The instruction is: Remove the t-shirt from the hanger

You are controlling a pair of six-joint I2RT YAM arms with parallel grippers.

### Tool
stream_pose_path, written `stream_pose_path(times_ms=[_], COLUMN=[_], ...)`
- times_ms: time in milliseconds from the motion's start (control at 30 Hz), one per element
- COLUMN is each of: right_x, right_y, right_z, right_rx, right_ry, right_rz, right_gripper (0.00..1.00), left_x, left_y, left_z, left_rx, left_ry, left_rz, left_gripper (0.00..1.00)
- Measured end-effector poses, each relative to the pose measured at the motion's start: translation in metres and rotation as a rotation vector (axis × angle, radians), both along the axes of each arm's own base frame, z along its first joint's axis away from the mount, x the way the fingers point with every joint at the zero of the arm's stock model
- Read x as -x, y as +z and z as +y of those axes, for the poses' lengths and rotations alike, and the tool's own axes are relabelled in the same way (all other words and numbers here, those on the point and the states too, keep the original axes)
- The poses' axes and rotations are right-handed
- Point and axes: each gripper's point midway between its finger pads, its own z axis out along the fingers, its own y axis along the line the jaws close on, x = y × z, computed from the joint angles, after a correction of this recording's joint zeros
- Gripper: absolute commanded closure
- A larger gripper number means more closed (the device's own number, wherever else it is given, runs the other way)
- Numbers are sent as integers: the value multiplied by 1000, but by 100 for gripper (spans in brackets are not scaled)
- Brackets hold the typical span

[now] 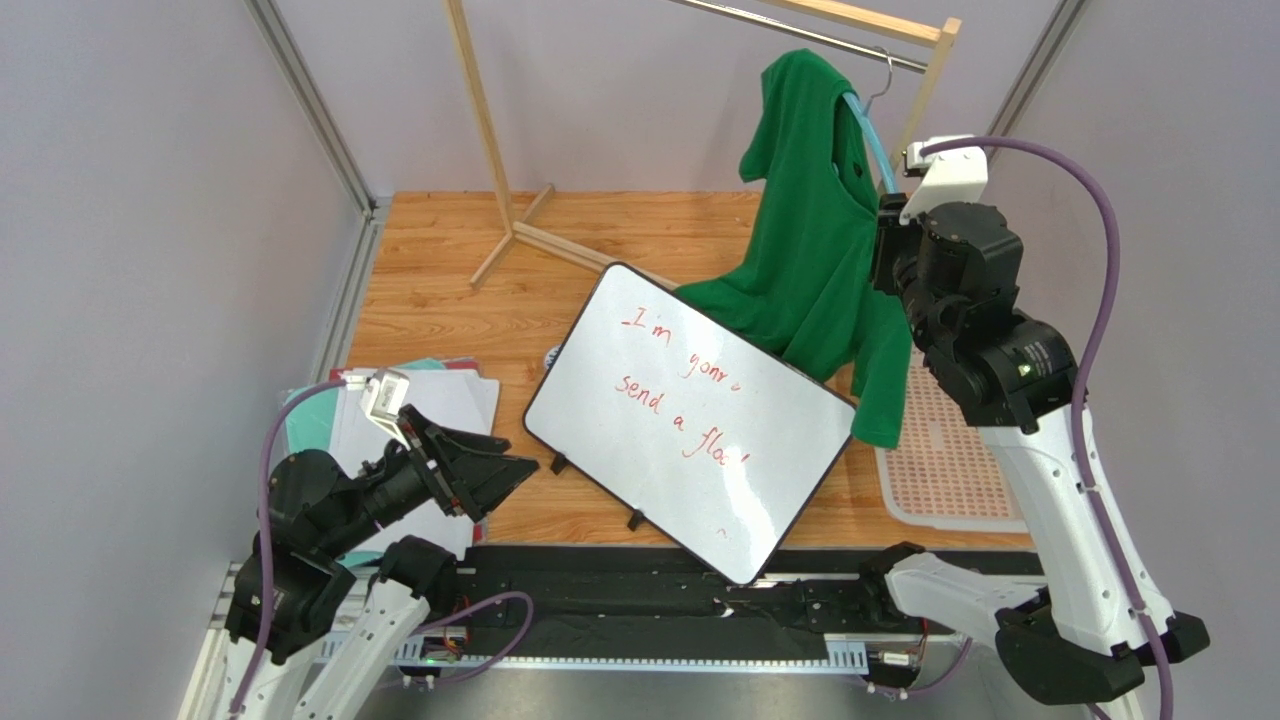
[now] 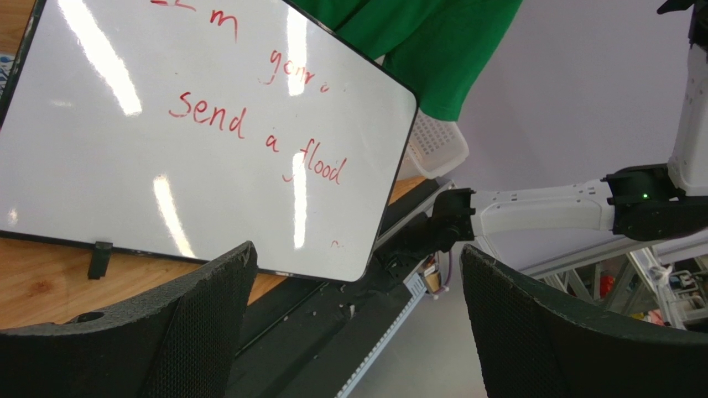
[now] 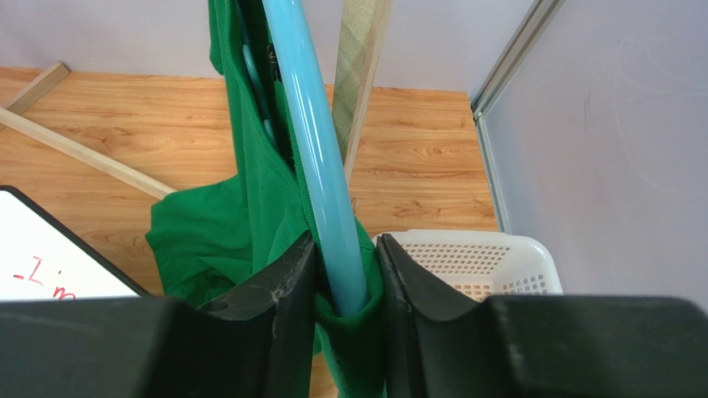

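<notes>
Your right gripper (image 3: pixel 346 253) pinches thin light-blue plastic hanger (image 3: pixel 301 108), bar running up from it; dark green cloth t-shirt (image 1: pixel 812 255) drapes it at right end of wooden rack (image 1: pixel 483 120); left gripper (image 2: pixel 357 253) spread, far.

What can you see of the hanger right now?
The hanger is a thin, smooth light-blue tube, plastic by its look. Its grey hook hangs on the rack's metal rail at the far right of the table. Most of it is hidden inside the green t-shirt draped over it. One bare arm slopes steeply down. The right gripper is closed on that arm's lower end, with a fold of the cloth caught there too.
</notes>
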Motion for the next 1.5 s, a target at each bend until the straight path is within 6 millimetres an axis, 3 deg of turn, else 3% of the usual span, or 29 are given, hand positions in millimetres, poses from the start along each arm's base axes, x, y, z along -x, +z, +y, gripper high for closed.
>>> stream_pose_path(times_ms=[200, 300, 767, 1200, 1500], right_x=[-12, -14, -13, -26, -30], right_y=[-4, -5, -7, 17, 6], right_z=[10, 16, 21, 36, 44], right_rx=[0, -11, -131, -280, -356], right_ry=[42, 71, 95, 131, 152], right_rz=[-38, -56, -263, -462, -517], right_gripper=[86, 100, 100, 100, 100], left_x=[1, 1, 1, 2, 2], left_y=[0, 0, 0, 0, 0], left_z=[0, 0, -1, -1, -1], left_rx=[1, 1, 3, 6, 7], left_ry=[-3, -4, -7, -10, -10], left_rz=[2, 2, 3, 7, 8], left_gripper=[5, 5, 6, 7, 7])
